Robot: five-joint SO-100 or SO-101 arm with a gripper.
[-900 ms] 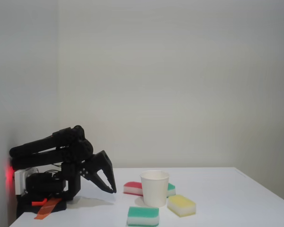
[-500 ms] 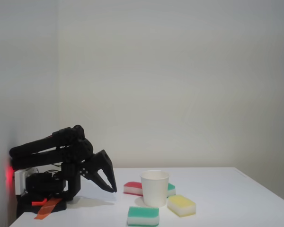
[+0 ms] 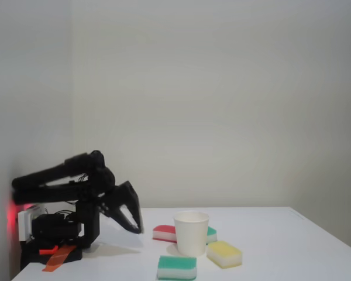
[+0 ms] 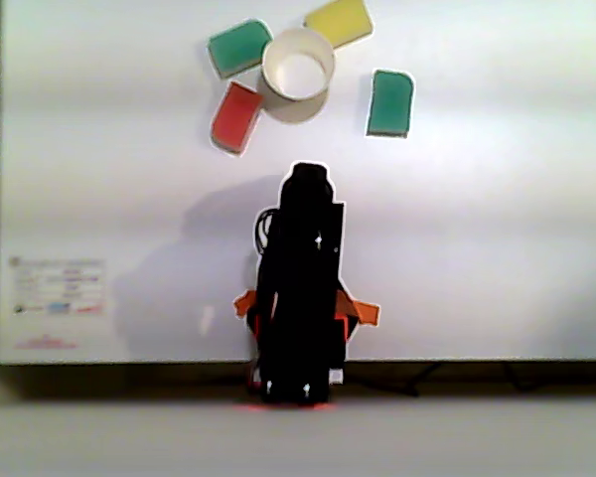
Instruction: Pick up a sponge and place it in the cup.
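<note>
The black two-finger hand hangs at the lower left of the fixed view, tips pointing down toward the white bench and held above it. It carries nothing; whether its fingers are parted or pressed together cannot be told from these pictures. The arm behind it is folded low over its base, which looks like a rest posture rather than a reach.

The plain white paper cup stands upright with its mouth open at the top centre of the other view, straight ahead of the arm, probably so that a short forward reach gets over its rim. Four block sponges ring it. There are two green-topped ones. One small green-over-white sponge lies to the right of the cup in the other view, apart from it and with bare bench on all sides; in the fixed view it is the block at the bottom centre. The second green sponge lies against the cup's upper left, the yellow-topped sponge at its upper right, the red sponge at its lower left.

The isolated green sponge seems the easiest to pick, since fingers can close around it without knocking the cup. No pick has begun.
</note>
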